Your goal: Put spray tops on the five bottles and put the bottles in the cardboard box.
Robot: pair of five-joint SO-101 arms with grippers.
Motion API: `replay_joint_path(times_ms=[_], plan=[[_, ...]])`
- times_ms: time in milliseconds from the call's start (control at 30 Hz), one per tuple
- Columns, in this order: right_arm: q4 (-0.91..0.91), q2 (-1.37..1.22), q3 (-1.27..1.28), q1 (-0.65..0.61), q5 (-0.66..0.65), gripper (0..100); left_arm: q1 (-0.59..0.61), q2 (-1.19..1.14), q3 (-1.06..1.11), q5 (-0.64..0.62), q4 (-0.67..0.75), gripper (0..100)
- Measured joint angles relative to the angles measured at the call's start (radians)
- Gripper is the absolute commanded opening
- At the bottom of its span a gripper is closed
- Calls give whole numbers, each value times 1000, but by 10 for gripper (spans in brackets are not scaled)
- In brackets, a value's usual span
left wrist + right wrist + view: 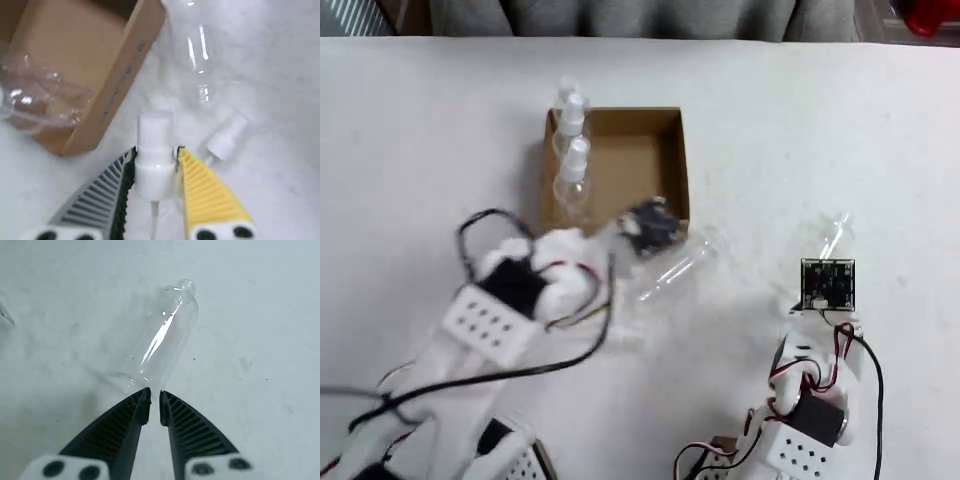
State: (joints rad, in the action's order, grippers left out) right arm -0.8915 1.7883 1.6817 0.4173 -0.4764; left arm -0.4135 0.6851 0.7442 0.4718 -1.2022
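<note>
Your left claw (156, 151) hangs low beside the brown cardboard box (115, 85), clamped on a white plastic spray top (154, 170) — a clear plastic bottle (200, 55) lies just ahead on the white table (280, 100). Your right claw (154, 402) is nearly together, at the end of a second clear bottle (162, 340). Three capped bottles (575, 175) are in the box.

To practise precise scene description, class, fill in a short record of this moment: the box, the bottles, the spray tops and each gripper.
cardboard box: open, on the table
bottles in box: three, all topped, along one wall
left gripper: shut on a spray top, near the box's corner
loose spray top: lying on the table
bottle by box: clear, lying on the table
right gripper: shut, tips close to a bottle's base
bottle by right gripper: no top, lying on the table
</note>
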Motion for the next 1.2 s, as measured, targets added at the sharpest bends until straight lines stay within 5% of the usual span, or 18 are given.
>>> replay_joint_path(times_ms=[633, 933, 1200], plan=[[-14, 0, 0, -6, -3, 17, 709, 241, 371, -275, 233, 23], [-15, 0, 0, -167, -149, 16, 858, 241, 525, -376, 433, 23], [-123, 0, -196, -250, -158, 16, 893, 241, 532, -381, 456, 23]])
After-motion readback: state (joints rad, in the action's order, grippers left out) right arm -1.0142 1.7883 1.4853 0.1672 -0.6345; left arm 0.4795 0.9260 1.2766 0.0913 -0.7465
